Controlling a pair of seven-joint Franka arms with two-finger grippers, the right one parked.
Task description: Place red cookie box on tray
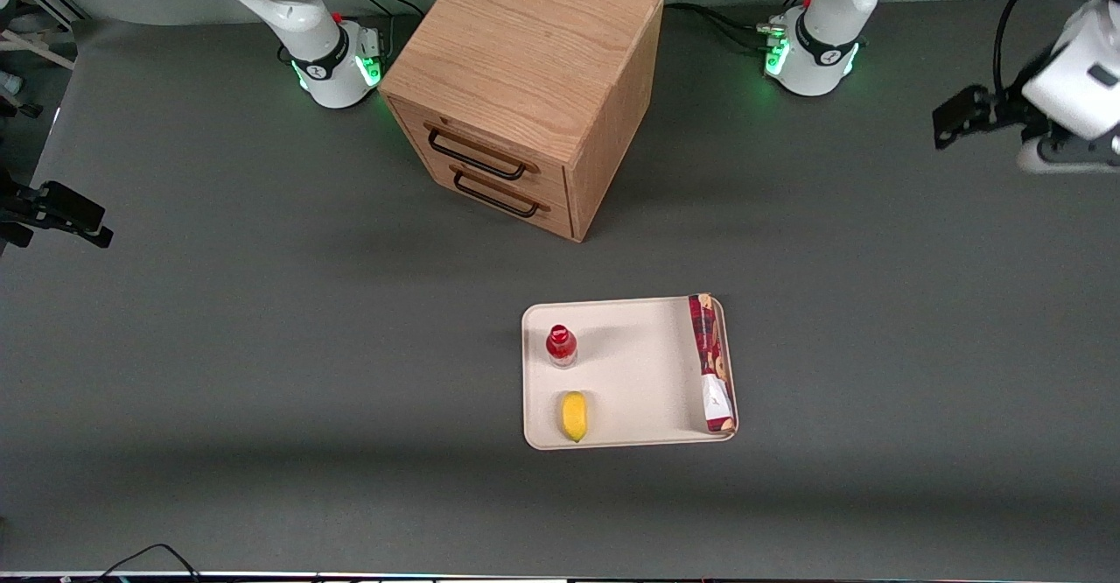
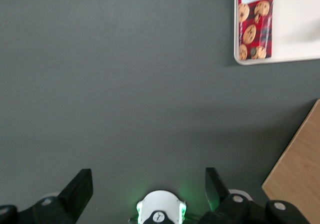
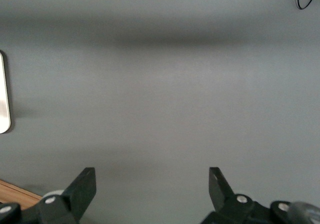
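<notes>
The red cookie box lies flat in the cream-white tray, along the tray's rim toward the working arm's end, with its white patch nearer the front camera. My left gripper hangs high above the table at the working arm's end, well apart from the tray and farther from the front camera than it. In the left wrist view the gripper is open and empty over bare grey table. The box and a corner of the tray also show there.
A small red-capped bottle stands on the tray and a yellow fruit lies there, both toward the parked arm's end. A wooden two-drawer cabinet stands farther from the front camera than the tray, drawers shut; its edge shows in the left wrist view.
</notes>
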